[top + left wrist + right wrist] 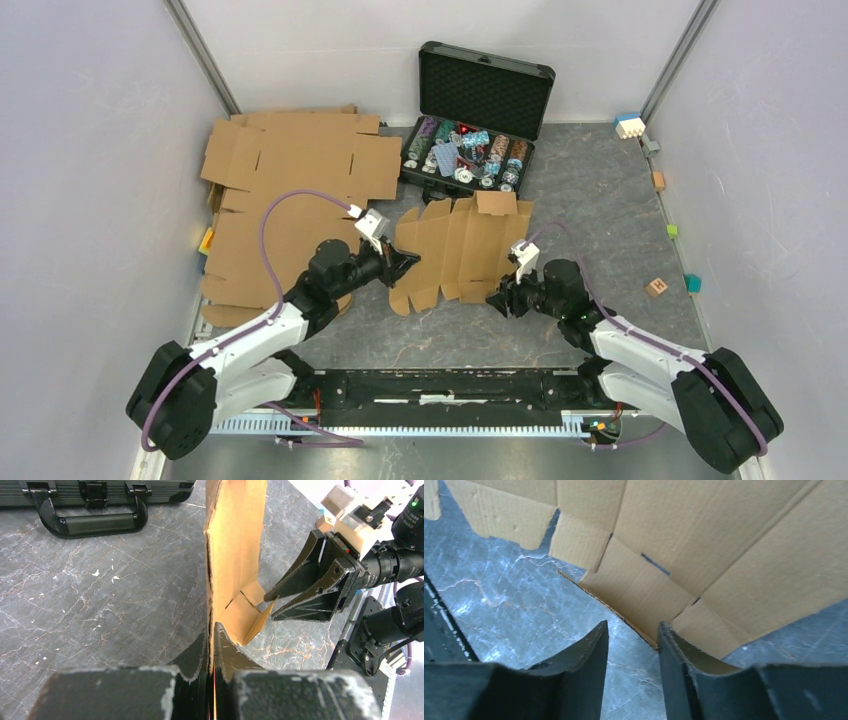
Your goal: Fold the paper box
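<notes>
Left gripper (pixel 403 262): jaws together, clamped on the left edge of the box (pixel 455 250). In the left wrist view the cardboard goes straight in between the pads, with no gap.

Right gripper (pixel 503 297): jaws apart, holding nothing. It's at the box's near right corner. In the right wrist view the corner edge pokes into the gap and sits against one finger (pixel 679 665). The other finger is off it, and bare table (pixel 600 200) shows between them. The left wrist view agrees: a small bent flap corner sits right at its parted tips.

Box: die-cut sheet, unfolded, spanning between the two grippers. From the left gripper it runs out rightward. From the right gripper it spreads forward and to the left. Creases and slots are visible, and the flaps on the far side are scalloped. One small flap on the far edge is turned over. Can't tell how far the left edge is off the table.

Case (pixel 480 110): beyond the box, straight ahead of both grippers, near the box's far edge but not touching. Lid is up, chips inside.

Sheets (pixel 290 190): stacked flat, left of and beyond the left gripper, partly under its arm.

Blocks (pixel 657 287): a few small ones well right of the right gripper, along the table edge.
</notes>
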You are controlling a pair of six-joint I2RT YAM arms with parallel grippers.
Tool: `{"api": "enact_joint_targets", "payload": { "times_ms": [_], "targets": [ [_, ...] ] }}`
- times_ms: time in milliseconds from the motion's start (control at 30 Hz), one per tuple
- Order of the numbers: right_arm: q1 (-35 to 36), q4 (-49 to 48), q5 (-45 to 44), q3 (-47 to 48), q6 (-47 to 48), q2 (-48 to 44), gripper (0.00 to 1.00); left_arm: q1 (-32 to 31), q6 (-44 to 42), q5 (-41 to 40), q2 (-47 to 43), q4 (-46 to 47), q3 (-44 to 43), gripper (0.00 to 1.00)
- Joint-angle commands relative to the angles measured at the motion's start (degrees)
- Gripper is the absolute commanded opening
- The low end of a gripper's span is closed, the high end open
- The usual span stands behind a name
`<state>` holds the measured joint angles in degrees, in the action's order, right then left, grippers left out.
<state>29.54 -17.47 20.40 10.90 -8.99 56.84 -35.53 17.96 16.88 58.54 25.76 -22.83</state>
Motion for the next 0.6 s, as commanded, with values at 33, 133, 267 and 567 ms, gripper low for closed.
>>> {"api": "enact_joint_targets", "payload": {
  "times_ms": [33, 133, 267, 567],
  "targets": [
    [3.09, -1.83, 2.72, 0.38, 1.78, 1.69, 0.39, -1.08, -2.94, -2.35, -1.12, 1.07, 0.15, 0.02],
    [5.46, -1.54, 3.16, 1.07, 2.78, 2.35, 0.43, -1.23, -2.58, -4.28, -0.82, 0.33, -0.09, 0.02],
    [6.64, -2.11, 4.34, 1.01, 3.37, 3.59, 0.53, -1.30, -2.16, -5.36, -1.44, -0.01, 0.30, 0.02],
    [7.81, -4.95, 5.32, 1.44, 2.03, 10.12, 0.44, -2.49, 1.45, -7.11, -0.36, -0.46, -1.02, 0.02]
  ]
}}
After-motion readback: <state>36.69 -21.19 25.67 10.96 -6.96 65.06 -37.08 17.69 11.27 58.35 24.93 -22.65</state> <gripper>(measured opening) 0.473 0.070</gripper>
